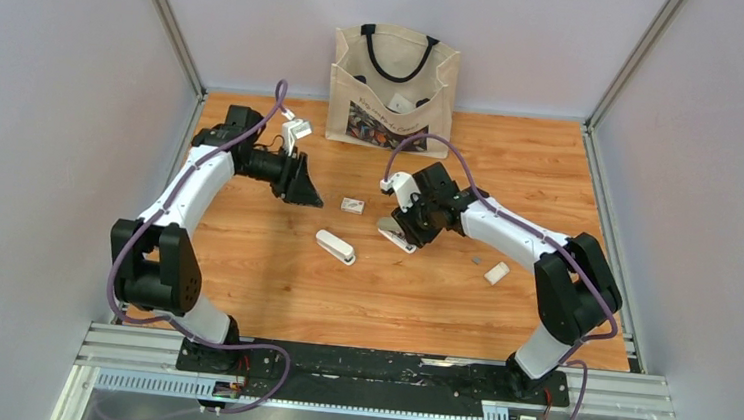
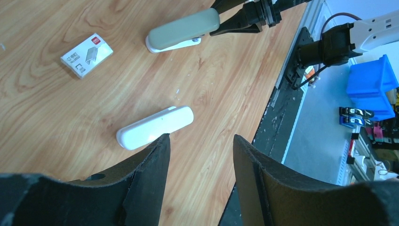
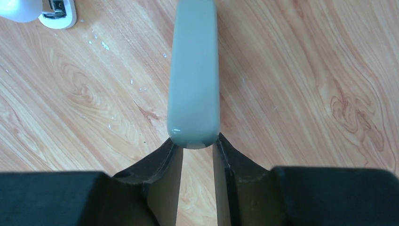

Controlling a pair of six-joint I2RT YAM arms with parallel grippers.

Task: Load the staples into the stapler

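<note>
A grey-green stapler (image 1: 397, 234) lies on the wooden table, also in the right wrist view (image 3: 194, 70) and the left wrist view (image 2: 183, 30). My right gripper (image 3: 195, 142) is opening at its near end, which is just past the fingertips. A white stapler (image 1: 335, 247) lies closed to its left, just beyond my left fingertips (image 2: 155, 127). My left gripper (image 2: 201, 141) is open and empty, held above the table at the far left (image 1: 302, 186). A tiny grey strip, the staples (image 1: 475, 261), lies to the right under my right forearm.
A small white staple box (image 1: 352, 205) lies between the grippers, also in the left wrist view (image 2: 87, 55). A small white block (image 1: 496, 273) lies beside the staples. A canvas tote bag (image 1: 393, 86) stands at the back wall.
</note>
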